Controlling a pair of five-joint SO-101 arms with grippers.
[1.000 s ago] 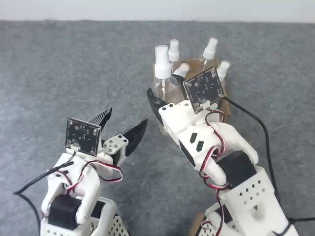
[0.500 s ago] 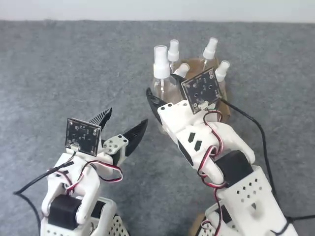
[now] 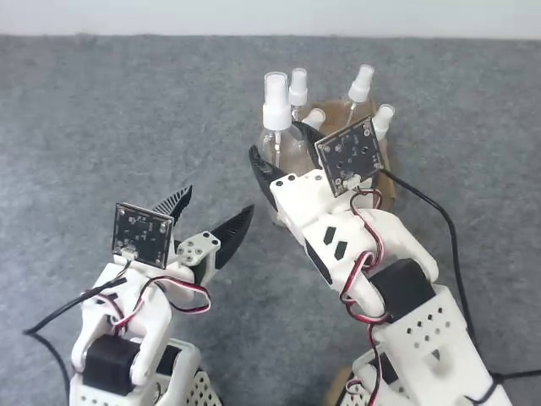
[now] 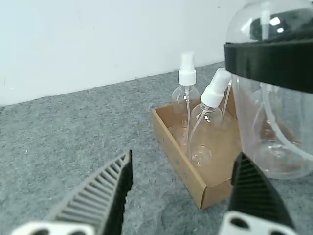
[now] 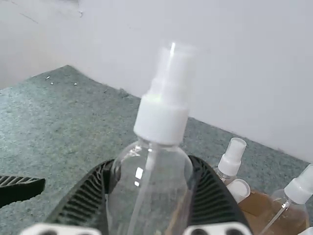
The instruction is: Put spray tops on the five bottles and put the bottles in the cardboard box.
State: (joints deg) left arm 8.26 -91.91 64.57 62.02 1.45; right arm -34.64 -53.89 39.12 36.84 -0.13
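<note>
On the grey, carpet-like worktop [image 3: 127, 110], backed by a plain white wall [image 4: 98, 39], stands the open-topped cardboard box [image 4: 178, 154]. Four clear bottles [image 4: 205, 132] with white spray tops stand or lean inside the box. The right tool [image 5: 151, 198] is clamped on a fifth bottle [image 5: 149, 181]. This bottle is upright with its spray top [image 5: 164, 112] fitted, at the box corner nearest the left tool [image 3: 218, 199]. Whether its base is inside the box cannot be determined. The left tool has its fingers apart, holds nothing, and is well apart from the box.
</note>
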